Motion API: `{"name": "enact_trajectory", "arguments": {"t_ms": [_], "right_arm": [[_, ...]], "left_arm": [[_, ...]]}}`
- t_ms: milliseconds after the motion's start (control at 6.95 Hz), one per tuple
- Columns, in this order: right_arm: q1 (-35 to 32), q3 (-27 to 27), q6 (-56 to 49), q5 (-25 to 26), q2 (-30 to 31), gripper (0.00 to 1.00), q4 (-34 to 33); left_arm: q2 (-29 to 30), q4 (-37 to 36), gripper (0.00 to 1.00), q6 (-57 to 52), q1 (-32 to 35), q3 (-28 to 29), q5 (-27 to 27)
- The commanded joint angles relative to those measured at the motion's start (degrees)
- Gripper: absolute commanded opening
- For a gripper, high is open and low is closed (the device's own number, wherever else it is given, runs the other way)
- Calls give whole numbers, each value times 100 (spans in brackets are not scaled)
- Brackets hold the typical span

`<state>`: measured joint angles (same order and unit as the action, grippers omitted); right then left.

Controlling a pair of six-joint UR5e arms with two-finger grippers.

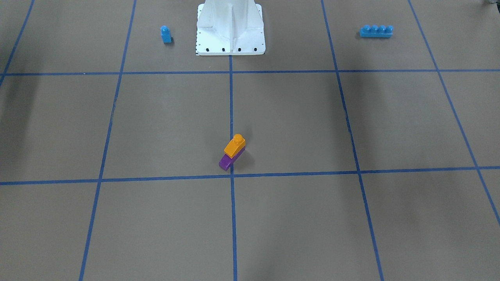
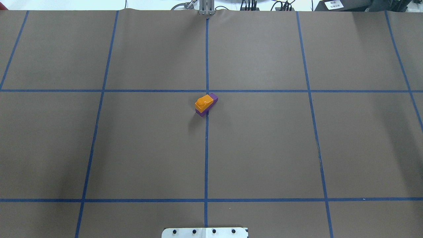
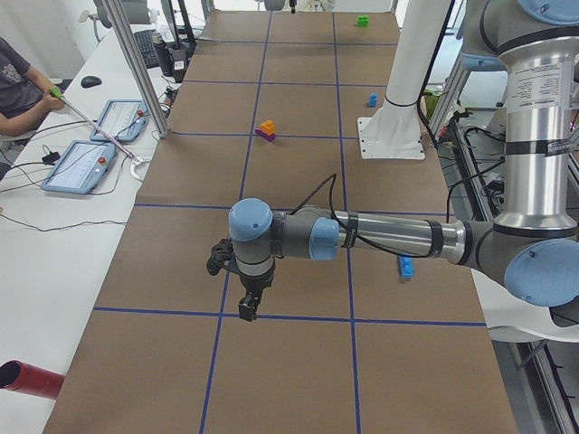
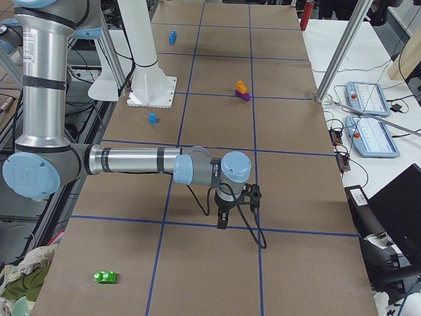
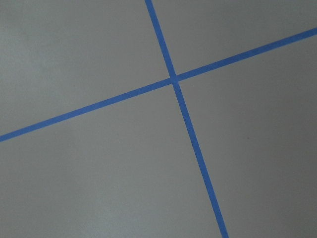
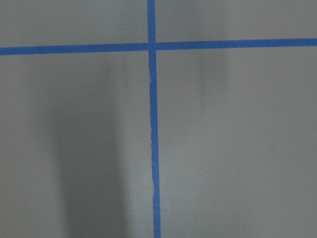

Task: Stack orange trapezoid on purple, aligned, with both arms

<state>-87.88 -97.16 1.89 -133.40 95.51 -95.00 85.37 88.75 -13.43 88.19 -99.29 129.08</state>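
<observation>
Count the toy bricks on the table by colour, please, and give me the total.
Orange: 1, the orange trapezoid, sitting on the purple one
Purple: 1, the purple brick
Blue: 2, the small blue brick and the long blue brick
Green: 1, the green brick
Total: 5

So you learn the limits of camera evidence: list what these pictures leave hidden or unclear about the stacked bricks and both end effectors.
Stud of the purple brick: covered by the orange trapezoid in every view.
Left end effector: only in the exterior left view, small; open or shut unclear.
Right end effector: in the exterior right view, and its fingertips at the top edge of the exterior left view; same doubt.
Both wrist views: only tape lines, no bricks.
</observation>
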Motion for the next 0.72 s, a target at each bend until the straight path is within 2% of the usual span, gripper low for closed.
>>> {"name": "enact_trajectory", "arguments": {"t_ms": [0, 288, 576], "right_arm": [[-273, -126, -76, -116, -93, 100, -79], [-274, -608, 459, -125, -59, 100, -325], [-265, -637, 549, -142, -15, 100, -379]], "left_arm": [[6, -16, 100, 16, 5, 6, 4], [14, -16, 100, 16, -3, -2, 4], [14, -7, 100, 24, -12, -11, 4]]}}
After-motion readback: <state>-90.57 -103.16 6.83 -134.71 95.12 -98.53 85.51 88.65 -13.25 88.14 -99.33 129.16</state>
